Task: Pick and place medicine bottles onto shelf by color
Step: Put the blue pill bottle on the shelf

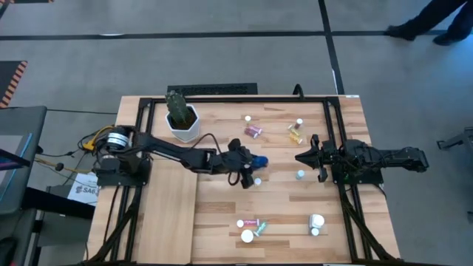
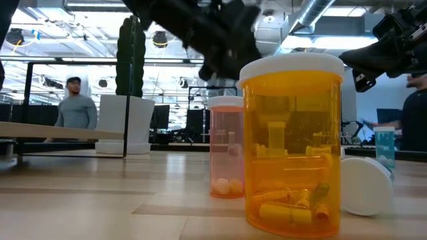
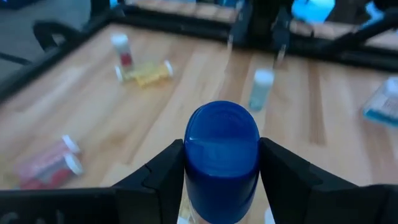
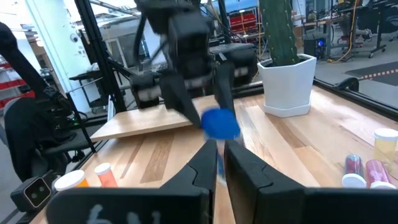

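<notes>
Left gripper (image 1: 251,164) sits near the middle of the tabletop (image 1: 281,207), and I see it grasping a blue-capped bottle (image 3: 221,149), its two fingers (image 3: 163,171) pressed against the cap's sides in the left wrist view. From above, that blue cap shows at the gripper's 2 o'clock edge. A small white-capped bottle (image 1: 258,181) stands just beside the gripper at its 5 o'clock.

Right gripper (image 1: 304,157) rests over the right part of the tabletop, at 3 o'clock from the left one and well apart from it; its fingers are clenched together with nothing between them.

Other medicine bottles are scattered around. A pink bottle (image 1: 253,131) lies at 12 o'clock from the left gripper, with an amber bottle (image 1: 295,135) to its right. A pale blue bottle (image 1: 300,174) stands between the two grippers. Down at 6 o'clock a cluster of bottles (image 1: 251,227) lies near the front edge, and a white bottle (image 1: 317,221) sits at about 4 o'clock.

The shelf (image 1: 170,214), a pale board, lies along the left side at 8 o'clock. A white pot with a cactus (image 1: 182,120) stands at 10 o'clock.
</notes>
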Controlling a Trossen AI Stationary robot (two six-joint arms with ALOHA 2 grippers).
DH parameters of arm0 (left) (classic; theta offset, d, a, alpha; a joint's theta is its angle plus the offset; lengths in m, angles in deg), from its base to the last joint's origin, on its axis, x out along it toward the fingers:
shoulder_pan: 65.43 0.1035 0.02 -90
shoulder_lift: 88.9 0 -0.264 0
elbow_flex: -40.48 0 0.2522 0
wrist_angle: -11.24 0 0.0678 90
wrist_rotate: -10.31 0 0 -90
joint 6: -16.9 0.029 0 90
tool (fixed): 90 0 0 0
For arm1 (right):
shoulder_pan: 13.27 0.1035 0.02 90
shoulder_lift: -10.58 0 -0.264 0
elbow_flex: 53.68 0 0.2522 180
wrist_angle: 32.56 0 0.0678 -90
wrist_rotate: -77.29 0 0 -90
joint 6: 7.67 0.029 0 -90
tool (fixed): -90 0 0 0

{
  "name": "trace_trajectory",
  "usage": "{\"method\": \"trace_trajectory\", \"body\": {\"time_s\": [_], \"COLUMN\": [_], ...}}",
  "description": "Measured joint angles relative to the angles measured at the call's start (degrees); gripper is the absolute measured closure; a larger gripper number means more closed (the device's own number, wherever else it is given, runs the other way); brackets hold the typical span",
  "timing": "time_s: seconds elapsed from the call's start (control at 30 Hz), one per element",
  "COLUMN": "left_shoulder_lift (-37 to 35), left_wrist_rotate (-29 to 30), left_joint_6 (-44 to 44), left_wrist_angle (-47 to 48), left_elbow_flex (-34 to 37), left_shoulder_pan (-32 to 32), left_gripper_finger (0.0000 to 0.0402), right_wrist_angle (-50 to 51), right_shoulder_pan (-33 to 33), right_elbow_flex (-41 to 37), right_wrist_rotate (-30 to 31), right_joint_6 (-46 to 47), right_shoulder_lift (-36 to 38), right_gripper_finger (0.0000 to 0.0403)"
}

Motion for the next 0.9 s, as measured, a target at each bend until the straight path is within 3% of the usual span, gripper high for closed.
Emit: {"method": "trace_trajectory", "body": {"time_s": [0.13, 0.3, 0.53, 0.77, 0.9], "left_shoulder_lift": [-6.4, -15.7, -27.2, -32.4, -32.1], "left_wrist_rotate": [0.4, 1.5, 4.9, 13.4, 14.2], "left_joint_6": [-2.8, -9.8, -22.5, -48.6, -66.7], "left_wrist_angle": [5.7, 20.6, 42.2, 66.9, 80.4], "left_elbow_flex": [0.0, -0.1, -0.1, 0.0, 0.0], "left_shoulder_pan": [0.0, -1.1, -8.3, -20.6, -26.6], "left_gripper_finger": [0.0246, 0.0246, 0.0247, 0.0248, 0.0248], "right_wrist_angle": [0.0, -0.1, 0.0, 0.0, 0.0], "right_shoulder_pan": [0.0, 0.0, 0.0, 0.0, 0.0], "right_elbow_flex": [0.0, 0.0, 0.0, 0.0, 0.0], "right_wrist_rotate": [0.0, 0.0, 0.0, 0.0, 0.0], "right_joint_6": [0.0, 0.0, 0.0, 0.0, 0.0], "right_shoulder_lift": [0.0, 0.0, 0.0, 0.0, 0.0], "right_gripper_finger": [0.0347, 0.0347, 0.0347, 0.0347, 0.0347]}}
